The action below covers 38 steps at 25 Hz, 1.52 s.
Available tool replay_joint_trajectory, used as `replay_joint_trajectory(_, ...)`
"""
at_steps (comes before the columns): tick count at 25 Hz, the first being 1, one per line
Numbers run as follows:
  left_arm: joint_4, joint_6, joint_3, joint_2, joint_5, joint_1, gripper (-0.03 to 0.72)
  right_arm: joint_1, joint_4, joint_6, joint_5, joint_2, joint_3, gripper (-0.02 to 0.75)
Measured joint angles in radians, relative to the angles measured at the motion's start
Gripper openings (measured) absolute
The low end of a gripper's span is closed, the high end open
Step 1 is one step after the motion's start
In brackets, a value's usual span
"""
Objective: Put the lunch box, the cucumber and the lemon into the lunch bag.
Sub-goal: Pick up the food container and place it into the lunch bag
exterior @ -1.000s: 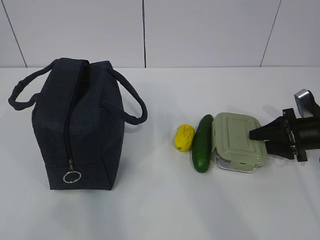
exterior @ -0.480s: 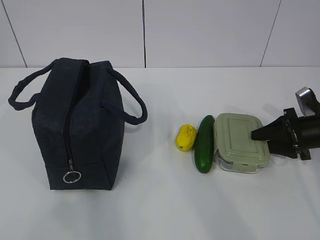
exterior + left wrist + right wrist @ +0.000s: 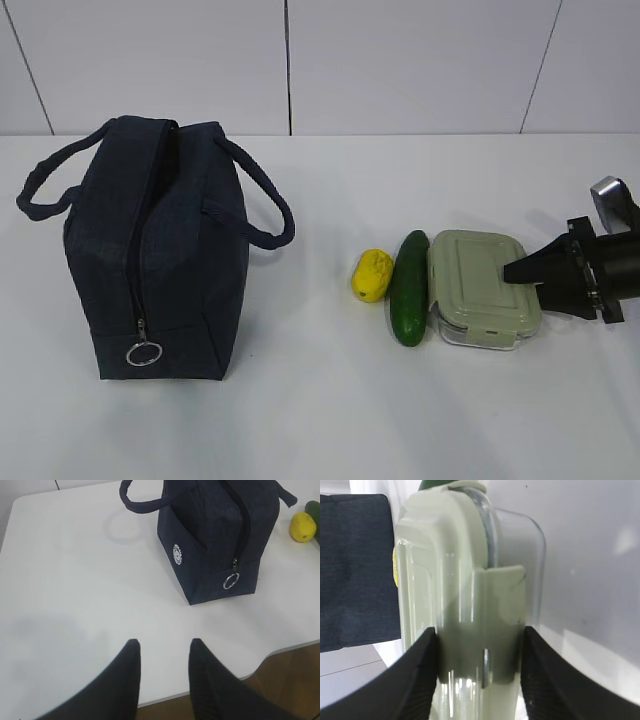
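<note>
The lunch box (image 3: 478,288), clear with a pale green lid, lies at the right of the table. My right gripper (image 3: 512,274) is shut on its right end. In the right wrist view the fingers press both sides of the lid clip (image 3: 495,610), the gripper (image 3: 479,632) astride the lunch box (image 3: 445,570). The cucumber (image 3: 408,288) lies against the box's left side, and the lemon (image 3: 370,275) is just left of it. The navy lunch bag (image 3: 155,260) stands at the left, its zipper looking closed. My left gripper (image 3: 165,642) hangs open over bare table in front of the lunch bag (image 3: 215,535).
The zipper's metal ring pull (image 3: 144,353) hangs low on the bag's near end, as does the ring pull (image 3: 230,581) in the left wrist view. The lemon (image 3: 303,526) shows at that view's right edge. The table's near edge (image 3: 280,650) runs close to the left gripper.
My right gripper has drawn a little to the right with the lunch box in it. Bag, lemon and cucumber stay about where they were.
</note>
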<state>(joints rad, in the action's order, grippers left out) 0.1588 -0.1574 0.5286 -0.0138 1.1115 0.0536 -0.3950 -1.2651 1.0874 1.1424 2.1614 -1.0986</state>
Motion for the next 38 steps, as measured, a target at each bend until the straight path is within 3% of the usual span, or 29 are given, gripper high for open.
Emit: replay_joint_trajectory(38,0.0,0.0,0.0,0.0,0.0,0.0,0.235,0.0,0.004,-0.006,0.002,0.0,0.0,0.371)
